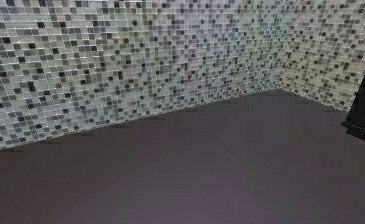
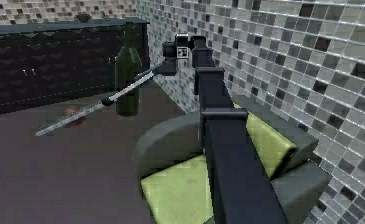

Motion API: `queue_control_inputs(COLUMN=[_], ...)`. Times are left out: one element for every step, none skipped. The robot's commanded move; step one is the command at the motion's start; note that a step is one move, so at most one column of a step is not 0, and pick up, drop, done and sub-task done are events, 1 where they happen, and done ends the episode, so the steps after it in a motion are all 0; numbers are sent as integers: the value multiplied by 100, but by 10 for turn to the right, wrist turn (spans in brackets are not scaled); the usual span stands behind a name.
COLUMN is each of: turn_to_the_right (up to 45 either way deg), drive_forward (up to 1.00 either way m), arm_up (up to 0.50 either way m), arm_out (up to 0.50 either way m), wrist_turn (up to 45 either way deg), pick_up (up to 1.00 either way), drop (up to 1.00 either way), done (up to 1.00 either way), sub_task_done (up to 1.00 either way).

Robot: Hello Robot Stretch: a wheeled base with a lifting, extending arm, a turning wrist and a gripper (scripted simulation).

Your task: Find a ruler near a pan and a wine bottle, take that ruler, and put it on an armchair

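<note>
Step in hand: transfer to armchair (image 2: 162,140); gripper (image 2: 158,73) holds ruler (image 2: 90,106), slanting toward 8 o'clock, clear of floor; finger state cannot be told; next: swing ruler toward 6 o'clock, over seat.

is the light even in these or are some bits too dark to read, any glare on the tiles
Forward view: tile wall evenly lit, no glare; floor dim, matte. Arm side view: cabinet and bottle dark and hard to separate; chair cushions brightest.
</note>
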Motion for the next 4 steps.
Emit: queue_control_inputs(turn_to_the_right=[0,0,0,0], drive_forward=[0,0,0,0], arm_up=[0,0,0,-46], arm_out=[0,0,0,0], wrist_turn=[450,450,210,0], pick_up=[0,0,0,0], drop=[0,0,0,0], done=[0,0,0,0], sub_task_done=[0,0,0,0])
